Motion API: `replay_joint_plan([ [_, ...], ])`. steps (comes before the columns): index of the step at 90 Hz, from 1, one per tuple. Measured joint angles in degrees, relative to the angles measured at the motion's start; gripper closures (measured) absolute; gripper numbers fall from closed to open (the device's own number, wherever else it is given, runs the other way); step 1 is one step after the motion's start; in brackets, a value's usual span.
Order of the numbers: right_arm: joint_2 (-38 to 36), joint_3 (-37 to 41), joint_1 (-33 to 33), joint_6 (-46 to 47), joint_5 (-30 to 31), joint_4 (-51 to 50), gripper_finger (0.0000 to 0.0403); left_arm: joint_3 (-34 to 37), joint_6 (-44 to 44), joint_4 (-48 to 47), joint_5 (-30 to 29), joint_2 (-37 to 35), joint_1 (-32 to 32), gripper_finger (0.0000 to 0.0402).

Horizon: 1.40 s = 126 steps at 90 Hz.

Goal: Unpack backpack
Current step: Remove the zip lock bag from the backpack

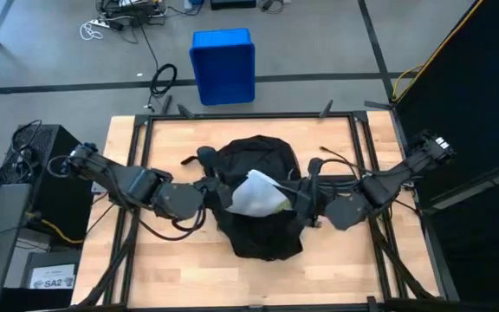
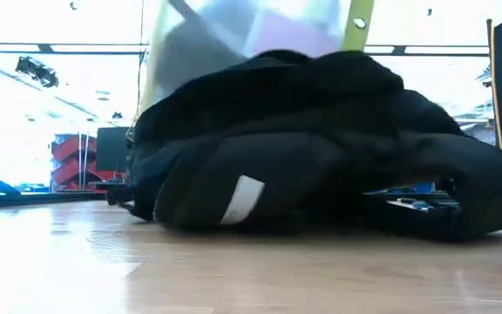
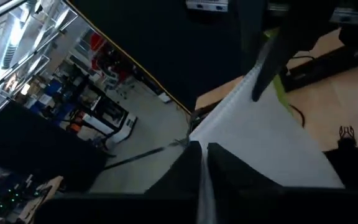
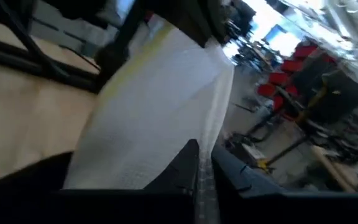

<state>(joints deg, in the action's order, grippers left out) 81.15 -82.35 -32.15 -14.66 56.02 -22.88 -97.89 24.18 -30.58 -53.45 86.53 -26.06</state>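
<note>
The backpack (image 1: 262,230) lies mid-table, slumped (white stripe (image 2: 240,200) facing the low camera); above it a white plastic bag (image 1: 258,195) hangs between both arms; left gripper (image 1: 223,196) pinches one edge, right gripper (image 1: 294,198) the other, both clamped tight.

Matt black cloth backpack (image 1: 258,204), translucent crinkled plastic bag (image 1: 256,194), smooth pale wood table (image 1: 180,269), glossy blue plastic bin (image 1: 223,66).
</note>
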Motion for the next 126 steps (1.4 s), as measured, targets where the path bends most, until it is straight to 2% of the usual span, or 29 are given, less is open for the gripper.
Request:
replay_joint_plan([
  [17,-0.2,0.0,-1.1,2.6,-5.9,0.0,0.0403,-0.8,-0.3,-2.3,0.0,0.0,-0.4,0.0402],
  [31,0.1,0.0,-1.2,7.4,-14.7,0.4,0.0403,-1.6,-0.4,-4.5,0.6,0.0,-1.3,0.0402],
  [43,0.3,0.0,-1.2,8.3,-16.2,0.6,0.0403,-3.7,-2.6,-7.5,0.4,0.0,-1.5,0.0402],
  [63,0.3,2.7,-1.2,12.2,-24.3,3.0,0.0403,-3.9,-15.1,-19.8,2.4,0.2,-4.7,0.0402],
  [77,0.3,8.2,-0.9,14.9,-32.1,11.4,0.0403,-3.6,-25.1,-26.0,2.5,0.4,-10.4,0.0402],
  [90,0.3,15.6,-1.0,18.2,-40.1,20.6,0.0403,2.2,-33.1,-26.0,2.0,0.4,-15.7,0.0402],
  [103,0.4,22.9,-0.5,22.6,-43.6,29.3,0.0403,10.9,-42.9,-23.8,2.1,0.5,-19.1,0.0402],
  [126,0.4,31.2,1.8,29.0,-50.7,29.6,0.04,27.9,-53.5,-14.2,2.4,0.5,-20.9,0.0402],
])
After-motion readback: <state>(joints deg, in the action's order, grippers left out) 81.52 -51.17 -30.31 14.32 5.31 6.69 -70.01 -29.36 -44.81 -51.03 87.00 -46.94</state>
